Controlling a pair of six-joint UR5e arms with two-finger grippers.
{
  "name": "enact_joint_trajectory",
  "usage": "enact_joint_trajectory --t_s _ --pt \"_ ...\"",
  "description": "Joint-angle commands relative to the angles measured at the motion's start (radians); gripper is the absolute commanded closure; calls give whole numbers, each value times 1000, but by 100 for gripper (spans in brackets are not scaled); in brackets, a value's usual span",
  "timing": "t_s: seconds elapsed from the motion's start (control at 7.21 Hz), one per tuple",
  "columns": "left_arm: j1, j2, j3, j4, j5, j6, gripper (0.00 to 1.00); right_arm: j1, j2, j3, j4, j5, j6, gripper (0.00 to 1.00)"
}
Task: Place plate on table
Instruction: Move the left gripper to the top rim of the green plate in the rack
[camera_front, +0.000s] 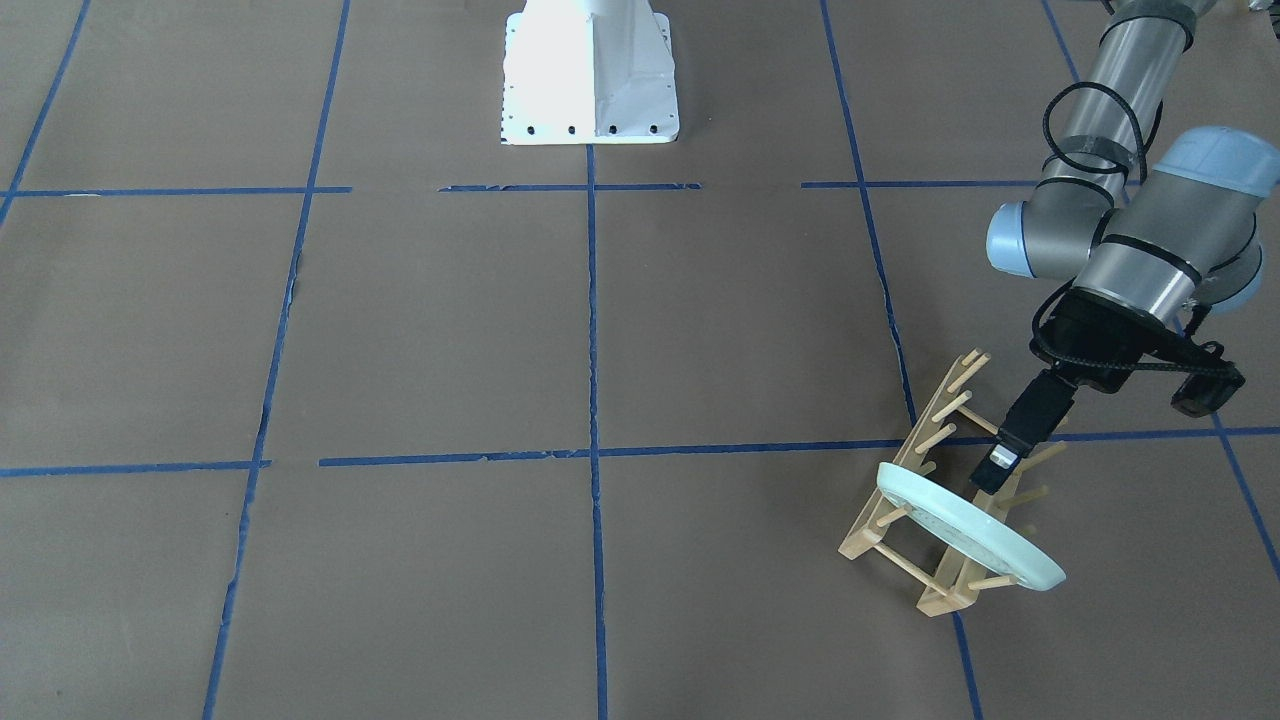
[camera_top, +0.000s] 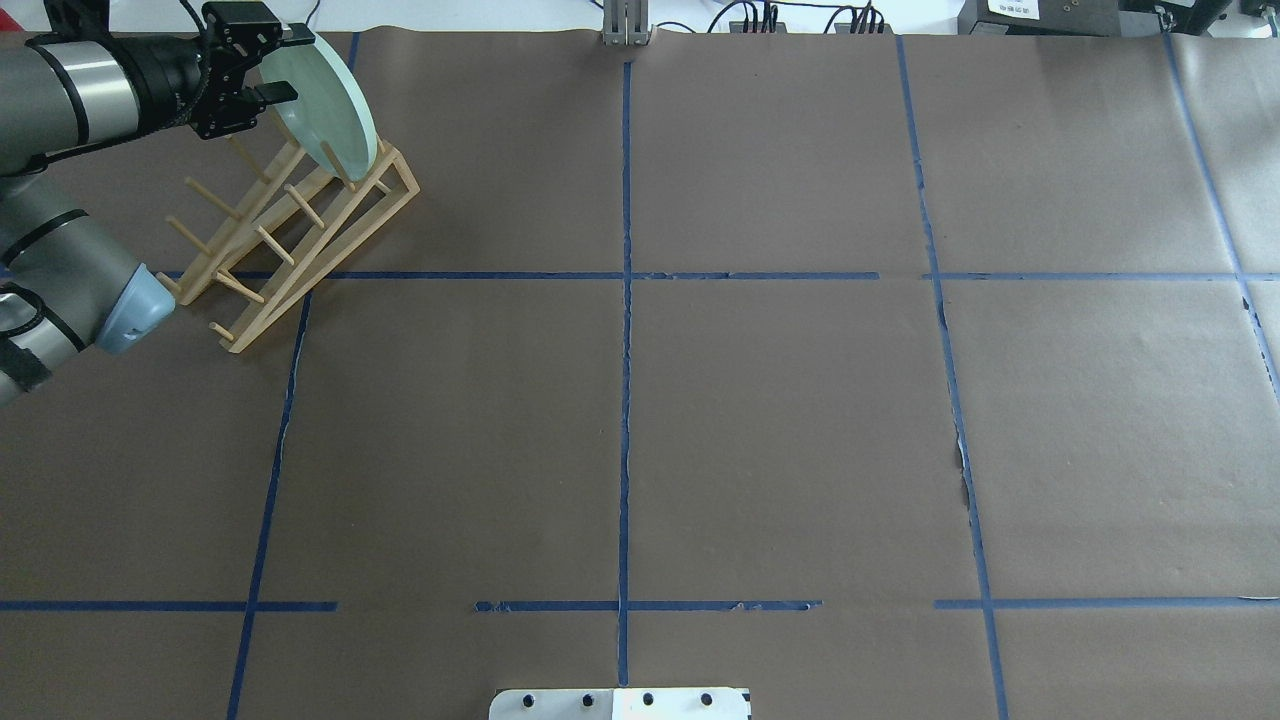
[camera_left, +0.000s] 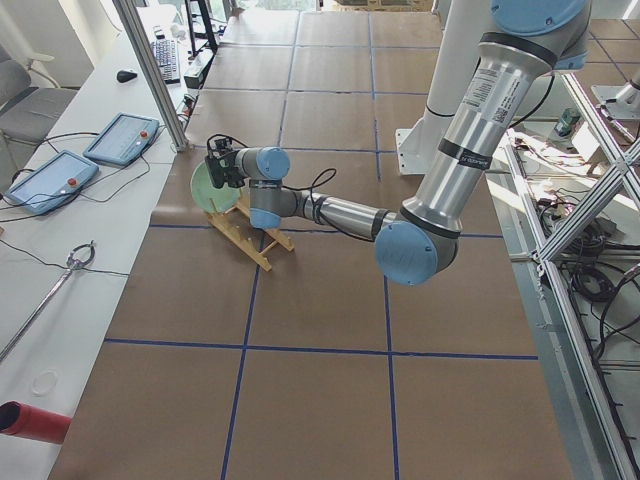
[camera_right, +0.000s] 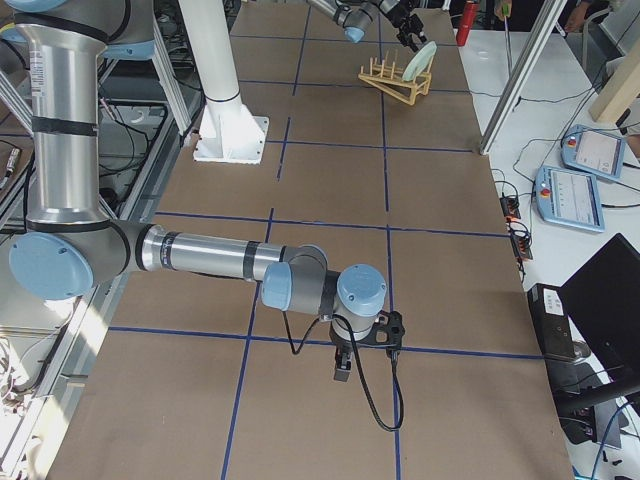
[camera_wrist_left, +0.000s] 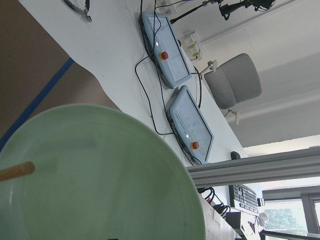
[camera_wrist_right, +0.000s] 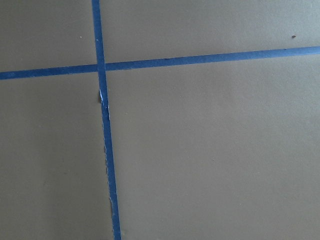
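The left gripper (camera_top: 291, 65) hung at the plate's (camera_top: 335, 110) upper rim. In the overhead view its two fingers stood apart, one by the top of the rim and one in front of the face. Whether either touched the plate could not be told. The arm reached in from the plate's nine-o'clock side in that view.

The plate stood on edge, tilted, between the pegs at the one-o'clock end of the rack (camera_top: 300, 230). The rack lay slantwise, seven to one o'clock, toward ten o'clock on the table (camera_top: 760, 420). The lower left of the left wrist view was filled by the plate's pale face, with one peg (camera_wrist_left: 15, 171) at its nine o'clock.

The right gripper (camera_right: 341, 368) hovered low over the paper by a tape crossing, well apart from the rack. Only the side camera showed it, so its opening could not be judged.

The step in hand looked like the grasp, as the plate was not yet lifted. The next move likely called for setting the fingers either side of the rim and closing firmly. The plate would then be drawn out along the pegs' slant, turned flat and lowered onto the table beside the rack.
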Motion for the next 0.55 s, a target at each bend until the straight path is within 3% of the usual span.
enact_joint_trajectory --t_s 0.0,0.42 --pt "0 -22 1 32 0 9 29 0 0 0 0 0 0 0" --pt "0 -25 4 35 0 11 50 0 0 0 0 0 0 0"
